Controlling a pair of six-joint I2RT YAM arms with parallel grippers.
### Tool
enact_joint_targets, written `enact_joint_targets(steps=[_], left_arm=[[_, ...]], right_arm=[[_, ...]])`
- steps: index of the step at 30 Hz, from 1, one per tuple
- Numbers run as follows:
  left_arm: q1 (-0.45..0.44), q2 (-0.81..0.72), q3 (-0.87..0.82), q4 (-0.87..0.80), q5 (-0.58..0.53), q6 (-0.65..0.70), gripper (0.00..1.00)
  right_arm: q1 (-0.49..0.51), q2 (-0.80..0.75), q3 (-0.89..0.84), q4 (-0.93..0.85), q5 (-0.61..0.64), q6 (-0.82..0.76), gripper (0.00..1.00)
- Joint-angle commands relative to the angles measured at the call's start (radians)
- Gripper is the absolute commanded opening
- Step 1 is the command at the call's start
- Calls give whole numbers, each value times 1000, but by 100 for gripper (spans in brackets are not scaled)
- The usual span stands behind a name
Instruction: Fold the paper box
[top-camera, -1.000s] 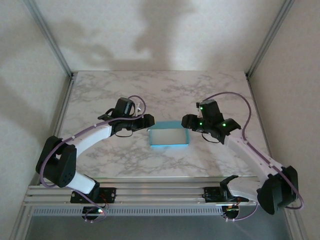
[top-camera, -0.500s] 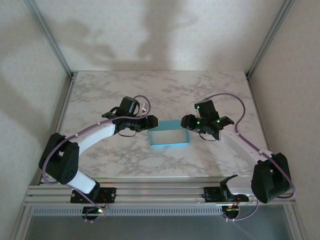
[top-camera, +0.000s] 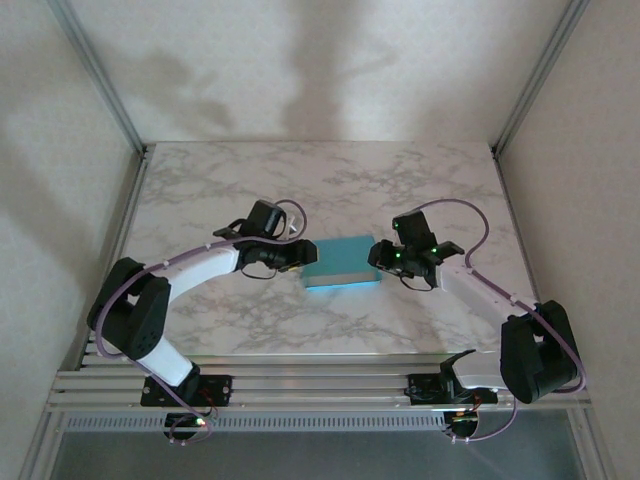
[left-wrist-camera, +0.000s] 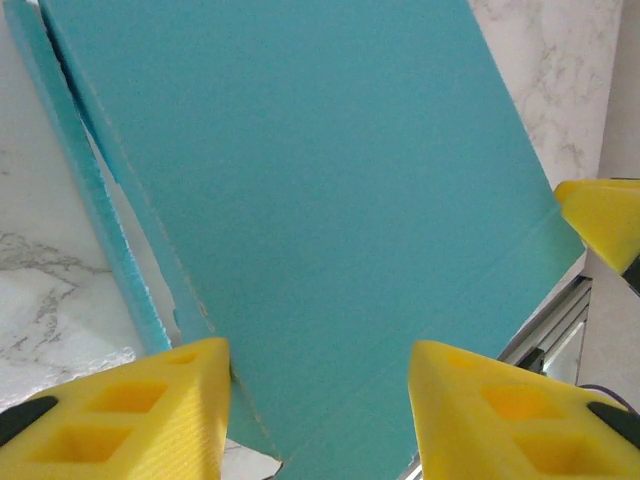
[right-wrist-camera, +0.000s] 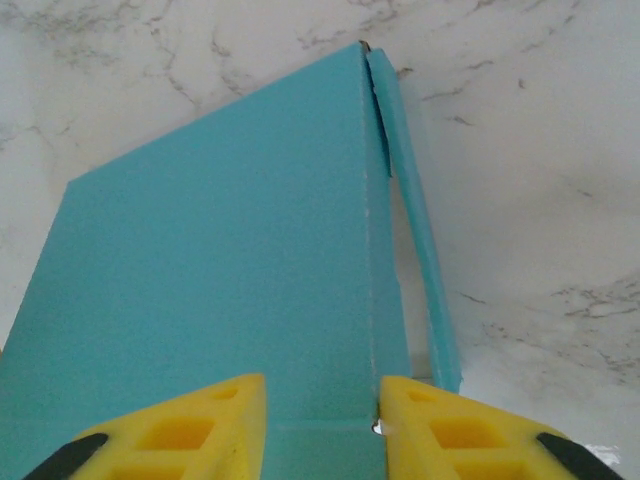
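One paper box (top-camera: 340, 262) on marble table (top-camera: 330, 180)

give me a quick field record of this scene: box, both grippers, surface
paper box: turquoise face up, near table centre
flap: narrow strip standing off each short edge
left gripper: at the box's left end, jaws apart
right gripper: at the box's right end, jaws apart
grip: cannot tell whether either one pinches the card
table: marble pattern
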Motion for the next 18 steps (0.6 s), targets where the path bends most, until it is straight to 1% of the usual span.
enact_joint_targets(steps=[1,6,11,13,18], left_arm=[[-38,14,-15,87,52,-26,49],[-44,26,-37,106,51,-34,49],[-47,22,-48,54,31,5,52],[-48,27,-43,20,6,29,57],[-47,30,-38,-17,-6,49,62]], right_arm=[[11,6,-20,60,-60,21,32],[12,11,-46,78,-57,21,31],[13,11,-58,77,-40,17,32],[12,12,-58,75,-35,16,34],[12,17,-58,62,-20,3,41]])
